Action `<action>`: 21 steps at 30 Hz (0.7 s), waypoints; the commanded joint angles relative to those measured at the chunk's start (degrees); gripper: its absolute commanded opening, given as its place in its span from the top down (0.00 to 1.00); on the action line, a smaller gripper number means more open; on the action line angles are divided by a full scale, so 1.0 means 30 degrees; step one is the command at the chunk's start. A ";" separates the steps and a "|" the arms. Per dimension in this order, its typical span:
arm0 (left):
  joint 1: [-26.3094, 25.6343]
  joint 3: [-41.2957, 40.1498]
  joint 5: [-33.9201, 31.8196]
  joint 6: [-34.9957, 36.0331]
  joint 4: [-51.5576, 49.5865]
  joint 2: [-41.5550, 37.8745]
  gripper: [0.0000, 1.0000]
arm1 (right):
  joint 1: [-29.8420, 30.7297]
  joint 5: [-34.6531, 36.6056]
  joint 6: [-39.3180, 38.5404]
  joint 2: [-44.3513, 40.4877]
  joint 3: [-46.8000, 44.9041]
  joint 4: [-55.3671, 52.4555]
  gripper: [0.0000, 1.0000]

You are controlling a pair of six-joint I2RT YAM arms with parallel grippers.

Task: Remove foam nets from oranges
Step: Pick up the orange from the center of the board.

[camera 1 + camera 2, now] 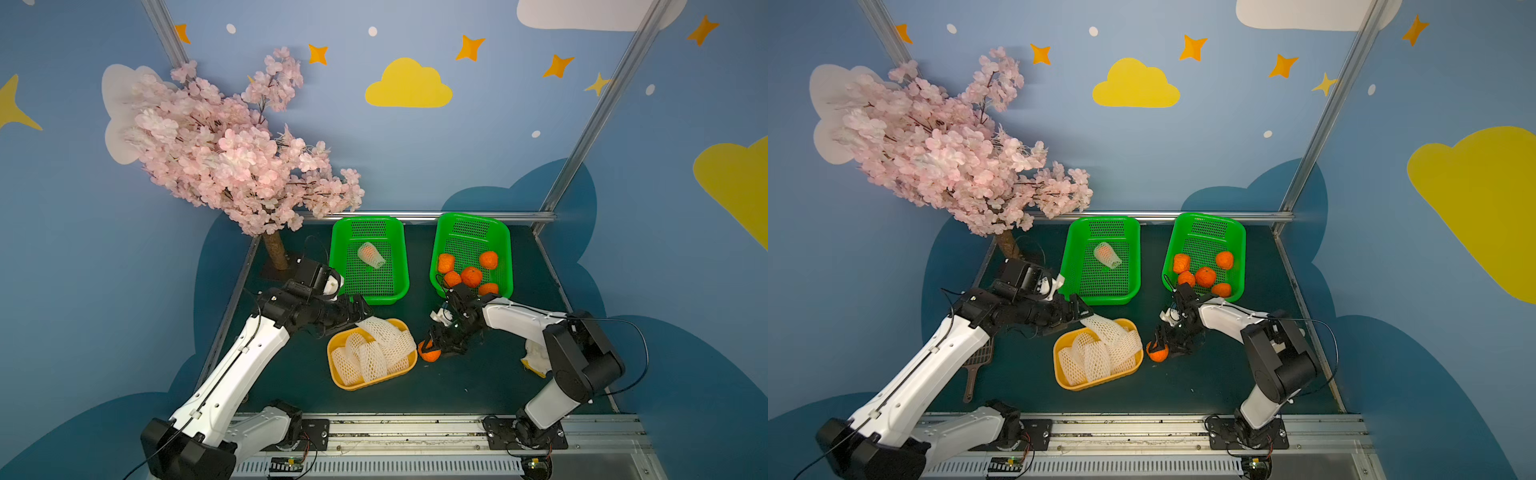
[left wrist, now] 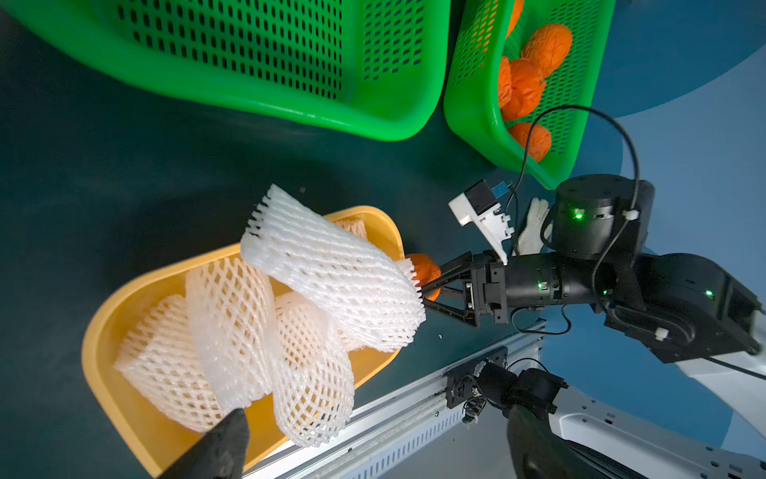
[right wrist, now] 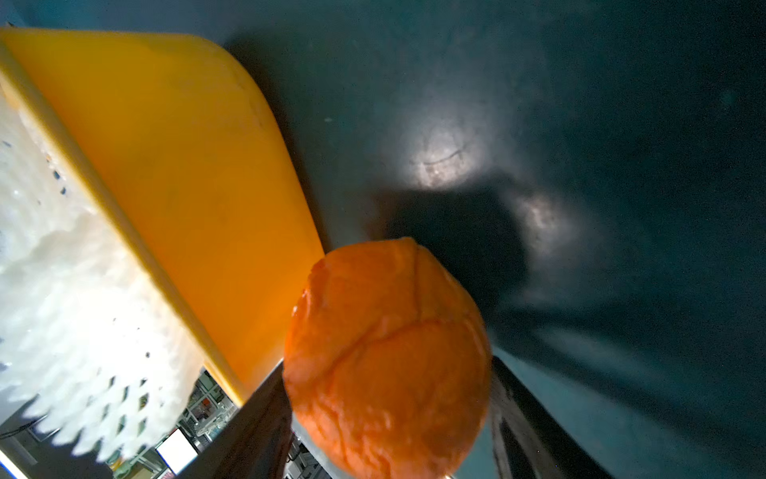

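The left tool (image 1: pixel 362 315) hovers over the far left corner of the yellow tray (image 2: pixel 132 419) with its jaws spread wide. The topmost foam net (image 2: pixel 331 282) lies draped on the pile of empty nets (image 2: pixel 232 331), apparently let go because this tray collects sleeves. Just right of the tray, the right tool (image 1: pixel 432 348) pinches a bare orange (image 3: pixel 385 361) low over the bench (image 1: pixel 457 386). It is likely bound for the far right green basket (image 1: pixel 473 217), which holds five stripped oranges (image 1: pixel 471 276). One netted orange (image 1: pixel 371 254) waits in the left basket (image 1: pixel 368 219).

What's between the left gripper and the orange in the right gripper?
A loose foam net draped over the pile in the yellow tray, in both top views.
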 commanded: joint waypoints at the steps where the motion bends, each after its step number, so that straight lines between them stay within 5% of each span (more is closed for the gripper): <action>1: 0.0080 0.1015 -0.1628 0.0672 0.0445 -0.1019 0.00 | 0.0115 0.0418 -0.0100 -0.0005 0.0187 -0.0495 0.35; 12: 0.0104 0.4592 -0.3220 0.3772 0.2352 -0.0015 0.00 | -0.0281 0.1256 -0.0406 -0.2971 0.1187 -0.3363 0.54; 21: 0.0337 0.9241 -0.1889 0.5358 0.2525 0.6616 0.00 | -0.3473 0.1507 -0.0796 -0.6416 0.4715 -0.7726 0.58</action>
